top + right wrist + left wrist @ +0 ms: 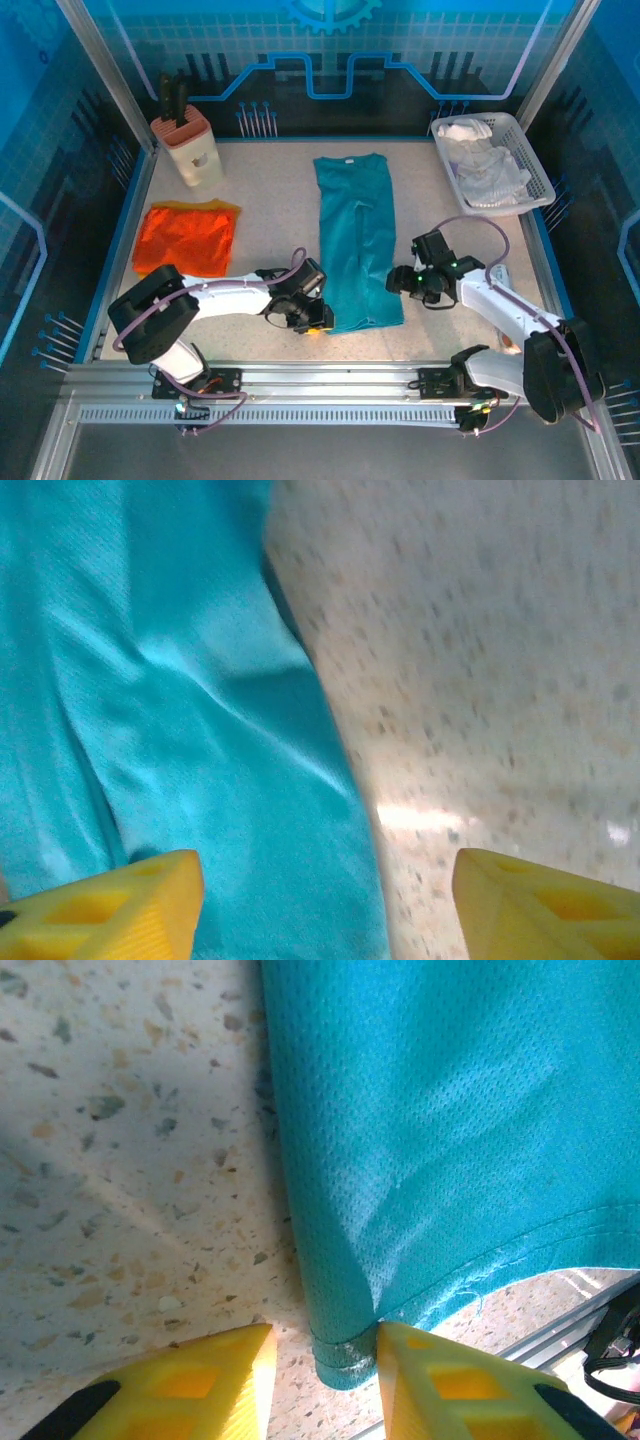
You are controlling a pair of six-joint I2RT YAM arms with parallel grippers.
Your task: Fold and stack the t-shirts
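Speckled stone-look desk point(270, 200) inside a blue-panelled cell carries both garments. The teal t-shirt point(355, 240) lies flat as a long narrow strip between the two tools, its hem at their end. The orange t-shirt point(185, 238) rests as a rough rectangle beyond the left tool's outer side, well apart from it. The left tool point(325, 1345) sits low on the desk with its yellow fingers partly spread around the near hem corner of the teal shirt. One finger touches the cloth and the other stands just clear of it, so the corner is straddled but not yet pinched. The right tool point(325, 905) has its fingers spread wide over the shirt's opposite long edge, with cloth under one finger and bare desk under the other, gripping nothing. The fabric looks like thin mesh knit with a slight sheen. It is probably very light and limp, will sag wherever it is not supported, and may slide out of a shallow bite. Its layers also look likely to separate unless they are caught together. The stitched hem appears thicker than the rest, so the two hem corners seem the best holds, each taken deep enough to trap every layer.
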